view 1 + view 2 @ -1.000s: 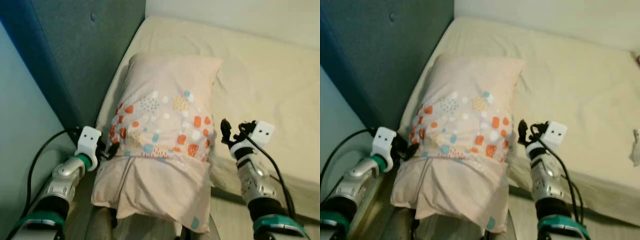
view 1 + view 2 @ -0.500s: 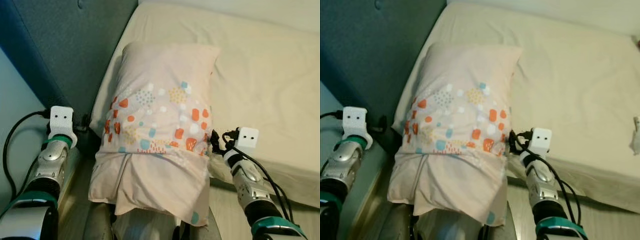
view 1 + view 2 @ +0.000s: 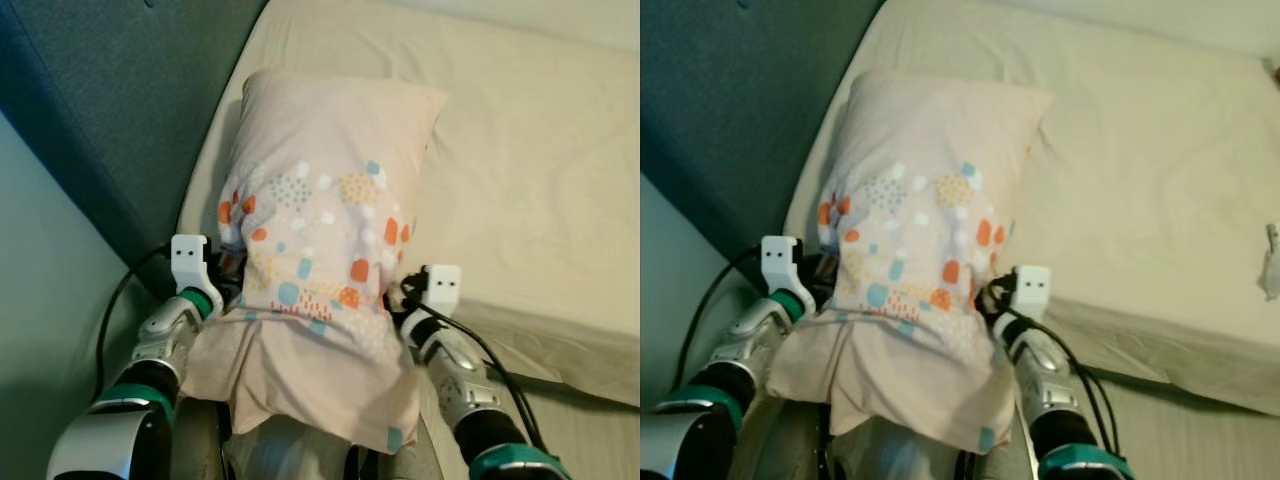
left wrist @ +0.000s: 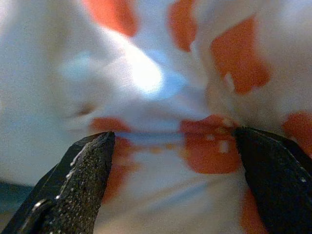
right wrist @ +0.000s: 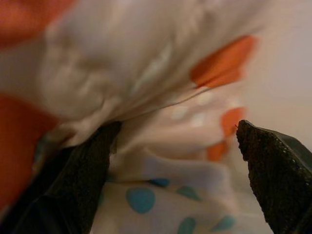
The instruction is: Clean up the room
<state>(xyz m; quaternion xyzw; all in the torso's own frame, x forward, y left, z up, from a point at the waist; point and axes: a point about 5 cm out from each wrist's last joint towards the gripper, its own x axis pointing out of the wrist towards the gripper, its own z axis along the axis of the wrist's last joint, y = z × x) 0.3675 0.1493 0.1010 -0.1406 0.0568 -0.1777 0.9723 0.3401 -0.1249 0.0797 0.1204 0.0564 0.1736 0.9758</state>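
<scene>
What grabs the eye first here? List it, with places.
A pale pink pillow patterned with orange and teal spots lies along the left side of the cream bed, next to a blue headboard. The left hand and right hand press against its two sides, fingers spread open around the fabric. The pillow's near end hangs over the bed's edge toward the robot.

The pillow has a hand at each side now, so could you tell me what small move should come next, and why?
Probably close both hands on the pillow. The left hand and right hand press against its opposite sides, and both wrist views show open fingers with fabric between them, so neither has a grip yet.
</scene>
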